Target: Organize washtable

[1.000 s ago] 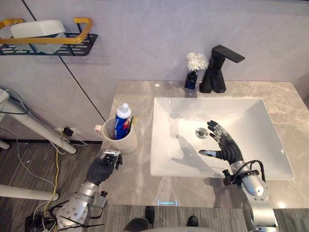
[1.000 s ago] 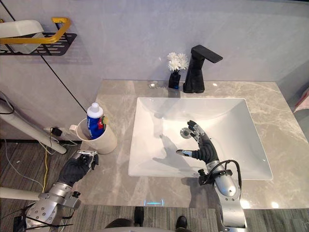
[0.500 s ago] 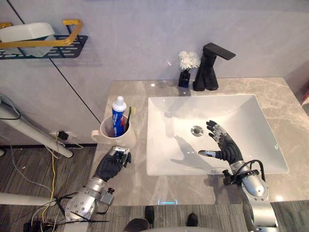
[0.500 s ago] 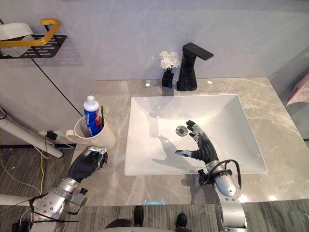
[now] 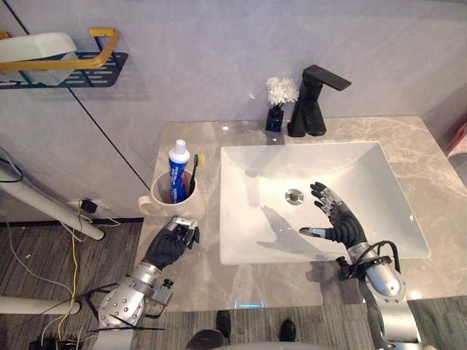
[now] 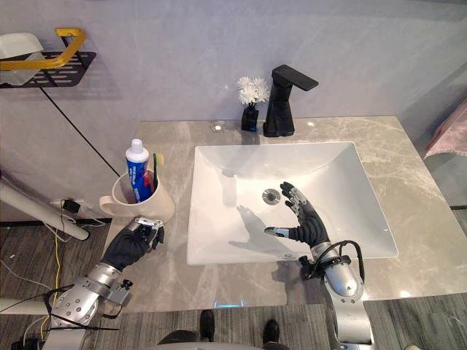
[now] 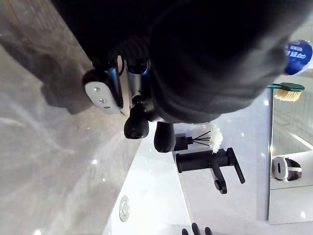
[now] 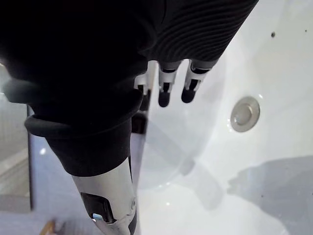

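Washtable [image 5: 211,273] of grey veined stone, smooth and glossy, carries the beige handled ceramic cup [image 5: 182,210] near its left edge, with the blue-and-white toothpaste tube [image 5: 177,171] and teal toothbrush [image 5: 194,169] upright inside. Our left hand [image 5: 169,246], fingers loosely curled on nothing, has crept closer to the cup; we judge a grasp is coming. Our right hand [image 5: 339,222] stays spread open over the white angular basin [image 5: 379,186]
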Robot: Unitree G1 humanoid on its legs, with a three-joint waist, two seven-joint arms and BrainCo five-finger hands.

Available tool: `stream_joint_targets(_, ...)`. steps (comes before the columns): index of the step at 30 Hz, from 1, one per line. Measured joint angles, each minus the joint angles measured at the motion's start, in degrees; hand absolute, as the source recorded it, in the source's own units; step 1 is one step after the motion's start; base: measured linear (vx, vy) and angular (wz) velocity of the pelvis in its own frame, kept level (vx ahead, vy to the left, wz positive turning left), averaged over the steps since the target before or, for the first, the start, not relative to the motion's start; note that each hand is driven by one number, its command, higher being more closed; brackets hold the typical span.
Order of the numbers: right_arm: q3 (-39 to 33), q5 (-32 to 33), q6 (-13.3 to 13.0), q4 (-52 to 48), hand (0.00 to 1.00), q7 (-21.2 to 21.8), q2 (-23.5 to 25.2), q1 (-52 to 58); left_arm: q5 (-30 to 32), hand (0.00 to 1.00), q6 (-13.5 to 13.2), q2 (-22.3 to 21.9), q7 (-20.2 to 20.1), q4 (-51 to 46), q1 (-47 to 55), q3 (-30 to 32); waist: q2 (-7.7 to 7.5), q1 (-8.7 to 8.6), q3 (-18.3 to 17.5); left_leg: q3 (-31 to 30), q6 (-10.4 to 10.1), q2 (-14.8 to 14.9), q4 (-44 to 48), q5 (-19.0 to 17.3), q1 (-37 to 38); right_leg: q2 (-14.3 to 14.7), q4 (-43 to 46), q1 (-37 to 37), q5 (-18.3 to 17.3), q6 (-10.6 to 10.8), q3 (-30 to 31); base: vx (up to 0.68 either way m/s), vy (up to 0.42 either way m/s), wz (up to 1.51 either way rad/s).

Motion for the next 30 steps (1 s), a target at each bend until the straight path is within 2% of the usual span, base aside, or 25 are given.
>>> stream_joint_targets(18, -0.1, 0.0, 0.1, -0.9, 0.00, 0.2, -0.2, 0.9, 0.0, 1.00, 0.1, 0.0, 0.2, 3.0, -1.6, 1.1, -0.05, 0.00, 0.0, 0.1, 0.0, 0.1, -0.1, 0.0, 0.0, 0.1, 0.0, -0.1, 0.0, 0.0, 0.3, 0.00, 0.000, 0.00)
stream_joint_targets(30, -0.2, -0.1, 0.2, -0.9, 0.00, 0.2, -0.3, 1.0, 0.1, 1.00, 0.1, 0.9, 0.3, 7.6, -7.6, 1.3, -0.24, -0.31, -0.1, 0.6, 0.0, 0.1, -0.1, 0.0, 0.0, 0.1, -0.1, -0.3, 0.6, 0.2, 0.9, 0.00, 0.000, -0.01)
